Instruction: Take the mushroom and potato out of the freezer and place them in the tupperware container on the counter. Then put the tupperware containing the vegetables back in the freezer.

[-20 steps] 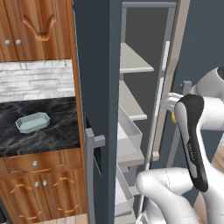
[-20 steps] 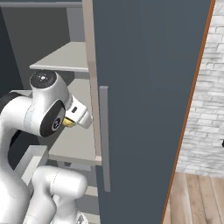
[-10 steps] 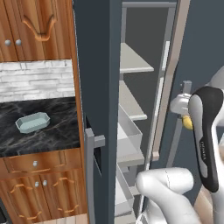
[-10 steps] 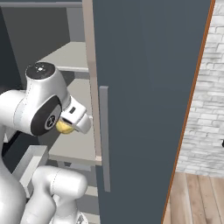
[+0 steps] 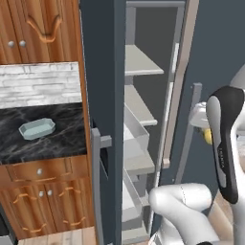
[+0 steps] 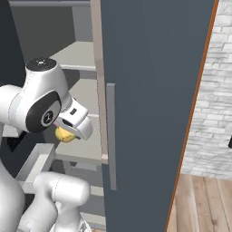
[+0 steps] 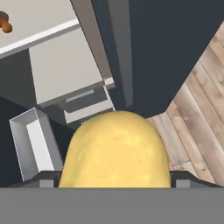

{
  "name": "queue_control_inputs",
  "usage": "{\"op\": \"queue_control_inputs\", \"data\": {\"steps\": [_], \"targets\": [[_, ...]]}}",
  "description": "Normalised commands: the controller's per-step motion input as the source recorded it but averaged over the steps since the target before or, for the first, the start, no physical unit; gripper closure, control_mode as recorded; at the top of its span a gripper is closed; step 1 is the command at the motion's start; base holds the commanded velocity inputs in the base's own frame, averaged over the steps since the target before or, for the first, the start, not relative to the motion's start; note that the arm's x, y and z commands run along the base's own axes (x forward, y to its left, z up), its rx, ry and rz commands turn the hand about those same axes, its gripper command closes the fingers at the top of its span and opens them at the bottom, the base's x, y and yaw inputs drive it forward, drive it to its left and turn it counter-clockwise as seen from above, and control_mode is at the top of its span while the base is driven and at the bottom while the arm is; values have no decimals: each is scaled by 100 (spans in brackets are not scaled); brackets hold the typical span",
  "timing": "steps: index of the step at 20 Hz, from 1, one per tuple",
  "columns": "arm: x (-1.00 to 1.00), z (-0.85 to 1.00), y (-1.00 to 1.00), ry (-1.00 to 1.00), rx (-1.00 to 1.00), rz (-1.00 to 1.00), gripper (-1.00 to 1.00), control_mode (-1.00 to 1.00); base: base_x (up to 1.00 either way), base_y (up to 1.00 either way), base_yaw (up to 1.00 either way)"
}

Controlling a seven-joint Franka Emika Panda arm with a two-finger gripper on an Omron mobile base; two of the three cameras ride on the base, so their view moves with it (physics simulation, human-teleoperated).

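The counter [image 5: 52, 139] carries the container [image 5: 37, 128], lying flat near its middle. A freezer shelf [image 7: 30, 22] holds the mushroom [image 7: 4, 22] at its edge.

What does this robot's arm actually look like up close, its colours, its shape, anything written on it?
The arm is made of glossy white, rounded, tube-like segments. One upper link carries a long black oval panel with small pale lettering, too small to read. In the right base view a joint shows as a white ball with a round dark grey cap, and a boxy white hand piece sticks out beside it. No loose cables are visible.
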Motion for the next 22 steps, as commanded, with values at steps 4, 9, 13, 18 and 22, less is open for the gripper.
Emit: {"op": "queue_control_inputs", "data": {"steps": [4,9,13,18,22], "targets": [[0,0,0,0,0,0,100,100,-100,0,0],[0,0,0,0,0,0,100,100,-100,34,0],[0,0,0,0,0,0,100,100,-60,94,0],[0,0,0,0,0,0,100,100,-9,100,-3],[0,0,0,0,0,0,100,100,0,100,-7]]}}
